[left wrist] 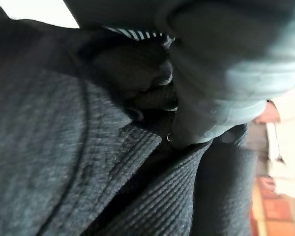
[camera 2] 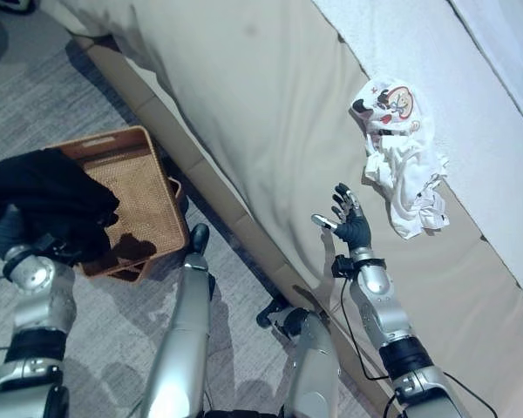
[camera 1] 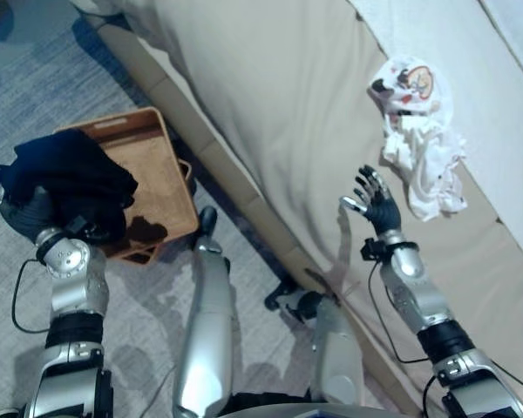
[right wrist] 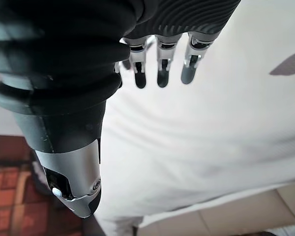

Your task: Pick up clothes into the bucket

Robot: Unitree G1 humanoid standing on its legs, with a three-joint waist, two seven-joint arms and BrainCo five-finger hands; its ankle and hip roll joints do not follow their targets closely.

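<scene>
A dark navy garment (camera 1: 65, 174) hangs bunched in my left hand (camera 1: 30, 213), held above the left edge of the woven brown basket (camera 1: 161, 174) on the floor. In the left wrist view the dark ribbed knit cloth (left wrist: 88, 172) presses close against the hand. A white printed garment (camera 1: 418, 131) lies crumpled on the beige sofa cushion (camera 1: 270, 104). My right hand (camera 1: 375, 202) hovers open over the cushion, a short way left of and below that white garment, touching nothing.
The sofa (camera 2: 244, 96) runs diagonally across the view, its front edge beside the basket. Grey carpet (camera 1: 35, 96) lies left of it. A white blanket (camera 2: 436, 52) covers the sofa's back at the upper right.
</scene>
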